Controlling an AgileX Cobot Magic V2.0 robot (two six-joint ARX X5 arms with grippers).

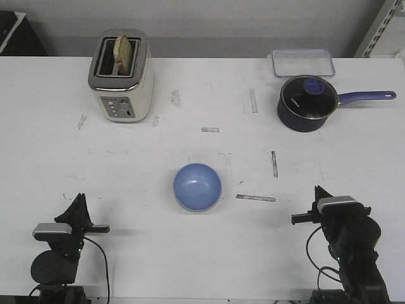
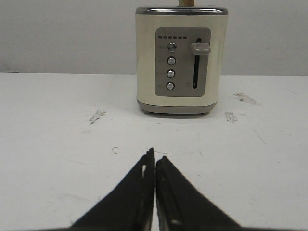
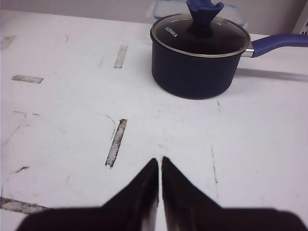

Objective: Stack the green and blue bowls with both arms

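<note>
A light periwinkle blue bowl (image 1: 197,186) sits upright in the middle of the white table (image 1: 126,171), in the front view only. A thin pale edge shows under its near rim; I cannot tell if that is the green bowl, which is otherwise not in view. My left gripper (image 1: 79,198) is shut and empty at the front left, well left of the bowl; in the left wrist view (image 2: 154,154) its fingers meet over bare table. My right gripper (image 1: 316,190) is shut and empty at the front right, well right of the bowl, as the right wrist view (image 3: 160,159) also shows.
A cream toaster (image 1: 121,79) with bread in a slot stands at the back left, straight ahead of the left gripper (image 2: 177,62). A dark blue saucepan (image 1: 306,102) with glass lid and long handle sits at the back right (image 3: 197,65), a clear lidded container (image 1: 302,62) behind it.
</note>
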